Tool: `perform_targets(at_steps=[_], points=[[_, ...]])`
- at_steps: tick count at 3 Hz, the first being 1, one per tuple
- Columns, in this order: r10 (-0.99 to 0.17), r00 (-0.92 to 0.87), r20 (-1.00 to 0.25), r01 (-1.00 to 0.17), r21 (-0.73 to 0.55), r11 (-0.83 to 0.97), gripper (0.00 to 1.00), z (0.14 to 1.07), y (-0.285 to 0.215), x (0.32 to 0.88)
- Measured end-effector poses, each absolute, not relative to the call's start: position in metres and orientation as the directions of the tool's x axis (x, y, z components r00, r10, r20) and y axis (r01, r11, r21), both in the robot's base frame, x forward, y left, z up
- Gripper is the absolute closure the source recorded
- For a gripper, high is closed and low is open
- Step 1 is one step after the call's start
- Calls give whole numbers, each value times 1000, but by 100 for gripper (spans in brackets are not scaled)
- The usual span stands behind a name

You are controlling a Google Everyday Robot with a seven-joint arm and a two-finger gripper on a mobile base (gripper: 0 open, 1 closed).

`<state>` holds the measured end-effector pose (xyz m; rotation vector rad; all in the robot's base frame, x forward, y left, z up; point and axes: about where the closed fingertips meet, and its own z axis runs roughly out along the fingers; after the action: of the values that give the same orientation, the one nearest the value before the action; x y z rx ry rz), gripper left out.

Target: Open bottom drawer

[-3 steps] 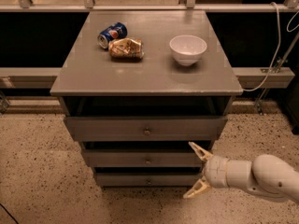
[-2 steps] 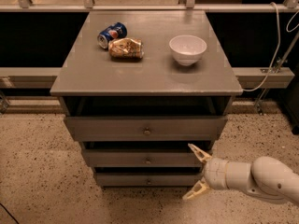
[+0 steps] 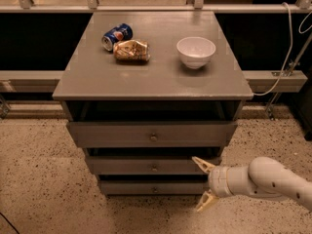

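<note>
The bottom drawer [image 3: 146,187] is the narrowest grey front at the foot of the grey cabinet, with a small round knob [image 3: 154,189] at its centre. It sits pushed in under the middle drawer [image 3: 146,165]. My gripper [image 3: 204,184] is open at the right end of the bottom drawer, fingers spread one above the other, pointing left. Its upper fingertip [image 3: 197,160] overlaps the middle drawer's right end and its lower fingertip [image 3: 201,208] hangs near the floor. The white arm reaches in from the right and covers the drawer's right end.
The top drawer [image 3: 151,134] is the widest front. On the cabinet top [image 3: 92,77] lie a blue can [image 3: 117,35], a crumpled brown bag [image 3: 131,50] and a white bowl [image 3: 195,51]. Speckled floor surrounds the cabinet; a cable hangs at right.
The gripper and arm have edged slightly left toward the drawers. The drawers have not moved.
</note>
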<state>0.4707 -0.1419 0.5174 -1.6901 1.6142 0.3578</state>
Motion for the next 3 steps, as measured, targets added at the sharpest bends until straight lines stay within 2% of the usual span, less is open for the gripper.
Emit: perform_targets(at_steps=[1, 3], points=[[-771, 162, -616, -959, -282, 24, 0, 460, -158, 472], [-830, 61, -554, -973, -218, 74, 0, 352, -208, 476]])
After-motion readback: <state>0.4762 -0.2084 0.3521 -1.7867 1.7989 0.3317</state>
